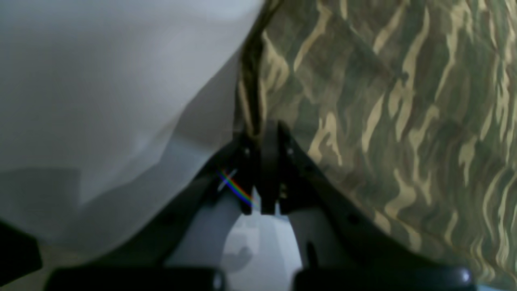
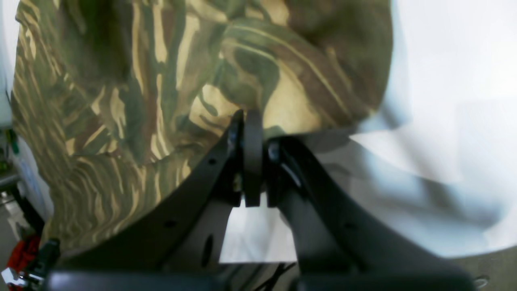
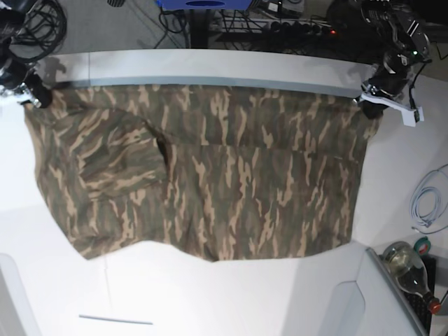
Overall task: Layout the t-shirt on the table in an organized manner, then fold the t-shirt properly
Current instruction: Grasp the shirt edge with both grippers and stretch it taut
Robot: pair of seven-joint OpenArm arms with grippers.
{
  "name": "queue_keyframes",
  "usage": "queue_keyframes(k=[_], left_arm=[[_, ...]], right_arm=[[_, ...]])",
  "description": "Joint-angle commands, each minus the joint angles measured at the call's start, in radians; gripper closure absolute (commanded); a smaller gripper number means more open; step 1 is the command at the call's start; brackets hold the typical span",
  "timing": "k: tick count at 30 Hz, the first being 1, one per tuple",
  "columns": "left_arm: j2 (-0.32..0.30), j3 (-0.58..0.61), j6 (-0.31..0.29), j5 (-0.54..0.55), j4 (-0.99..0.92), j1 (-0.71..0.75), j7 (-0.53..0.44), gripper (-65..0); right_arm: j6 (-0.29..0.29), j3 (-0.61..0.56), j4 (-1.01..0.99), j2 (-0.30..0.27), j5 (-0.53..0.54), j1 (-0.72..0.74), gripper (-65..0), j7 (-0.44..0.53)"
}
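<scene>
The camouflage t-shirt [image 3: 231, 175] is stretched wide across the white table [image 3: 210, 294], its upper edge pulled taut between my two grippers. My left gripper [image 3: 367, 94] pinches the shirt's corner at the right of the base view. In the left wrist view this gripper [image 1: 264, 129] is shut on the edge of the t-shirt [image 1: 383, 121]. My right gripper [image 3: 35, 94] holds the opposite corner at the far left. In the right wrist view it [image 2: 248, 117] is shut on a bunched fold of the t-shirt [image 2: 121, 101]. The shirt's lower hem lies loosely on the table.
A coil of white cable [image 3: 427, 206] lies on the table near its right edge, and a glass bottle [image 3: 406, 262] lies off that edge. Cables and a power strip [image 3: 280, 28] run beyond the far edge. A thin grey strip [image 3: 115, 320] lies near the table's front.
</scene>
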State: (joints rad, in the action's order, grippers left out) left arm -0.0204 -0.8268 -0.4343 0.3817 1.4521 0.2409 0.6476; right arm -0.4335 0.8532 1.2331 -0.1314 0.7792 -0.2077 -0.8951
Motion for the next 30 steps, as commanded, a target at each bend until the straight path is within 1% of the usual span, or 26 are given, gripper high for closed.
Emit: queue_keyframes(k=[1, 3, 14, 19, 25, 30], left_arm=[[-0.019, -0.012, 0.018, 0.003, 0.023, 0.008, -0.041, 0.0], [-0.022, -0.012, 0.018, 0.003, 0.023, 0.021, -0.042, 0.0], [-0.023, -0.013, 0.018, 0.001, 0.019, 0.045, -0.047, 0.0], [-0.023, -0.013, 0.018, -0.007, 0.016, 0.047, -0.047, 0.0], [-0.023, -0.013, 0.018, -0.007, 0.003, 0.044, -0.047, 0.0], [-0.046, -0.013, 0.018, -0.007, -0.029, 0.041, -0.048, 0.0]], right_arm=[[0.002, 0.01, 0.041, -0.026, 0.012, -0.008, 0.0, 0.047], [0.002, 0.01, 0.057, -0.015, 0.012, -0.025, 0.0, 0.049], [0.002, 0.01, 0.055, -0.011, 0.009, -0.083, 0.0, 0.077], [0.002, 0.01, 0.06, 0.016, 0.009, -0.103, 0.0, 0.078], [0.002, 0.01, 0.057, 0.025, 0.009, -0.105, 0.0, 0.078], [0.002, 0.01, 0.06, 0.029, 0.009, -0.118, 0.0, 0.077]])
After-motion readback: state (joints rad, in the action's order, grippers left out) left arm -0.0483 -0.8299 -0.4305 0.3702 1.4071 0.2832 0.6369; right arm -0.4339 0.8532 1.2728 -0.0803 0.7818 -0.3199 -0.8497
